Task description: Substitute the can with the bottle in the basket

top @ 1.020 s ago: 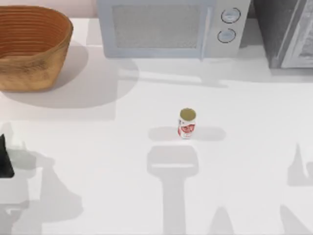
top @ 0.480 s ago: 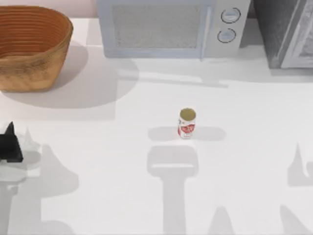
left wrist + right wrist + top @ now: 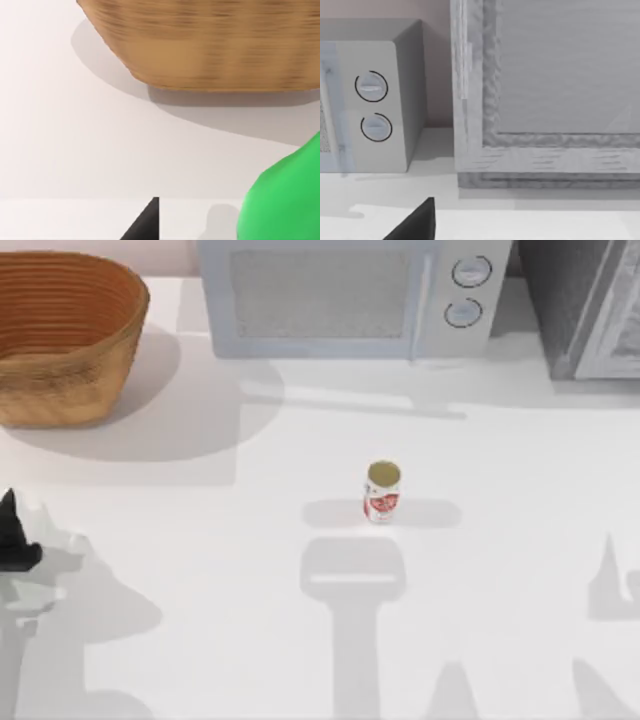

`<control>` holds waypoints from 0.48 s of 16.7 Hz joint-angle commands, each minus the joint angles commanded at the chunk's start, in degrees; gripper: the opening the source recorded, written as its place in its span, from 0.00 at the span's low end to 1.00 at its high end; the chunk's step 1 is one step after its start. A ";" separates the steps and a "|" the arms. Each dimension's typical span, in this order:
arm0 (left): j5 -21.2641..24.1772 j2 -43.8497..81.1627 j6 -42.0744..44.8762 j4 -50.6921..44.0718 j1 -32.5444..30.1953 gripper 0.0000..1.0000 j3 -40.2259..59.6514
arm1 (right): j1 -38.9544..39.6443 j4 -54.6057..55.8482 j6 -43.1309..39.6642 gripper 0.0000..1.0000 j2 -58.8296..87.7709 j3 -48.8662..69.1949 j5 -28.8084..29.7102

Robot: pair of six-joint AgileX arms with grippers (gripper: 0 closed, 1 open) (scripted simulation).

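The red-and-white can (image 3: 382, 492) stands upright near the middle of the table, outside the basket. The wicker basket (image 3: 62, 335) sits at the far left corner, and its ribbed wall (image 3: 200, 45) looms close in the left wrist view. A rounded green piece of the bottle (image 3: 285, 200) shows near that camera, on the table short of the basket. My left gripper (image 3: 14, 535) is a black shape at the table's left edge, in front of the basket, and a dark part of it (image 3: 145, 226) shows in its wrist view. A dark part of my right gripper (image 3: 417, 223) faces the back-right appliances.
A grey microwave (image 3: 350, 295) with two round knobs (image 3: 372, 107) stands along the back edge. A larger grey appliance (image 3: 590, 305) fills the back right corner. Open white tabletop (image 3: 220, 570) lies between the can and the left gripper.
My left gripper has crept from the left edge toward the far side, nearer the basket, then shifted slightly back left. The can has stayed put.
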 joint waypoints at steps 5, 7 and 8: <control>0.00 0.00 0.00 0.00 0.00 0.17 0.00 | 0.00 0.00 0.00 1.00 0.00 0.00 0.00; 0.00 0.00 0.00 0.00 0.00 0.02 0.00 | 0.00 0.00 0.00 1.00 0.00 0.00 0.00; 0.00 0.00 0.00 0.00 0.00 0.00 0.00 | 0.00 0.00 0.00 1.00 0.00 0.00 0.00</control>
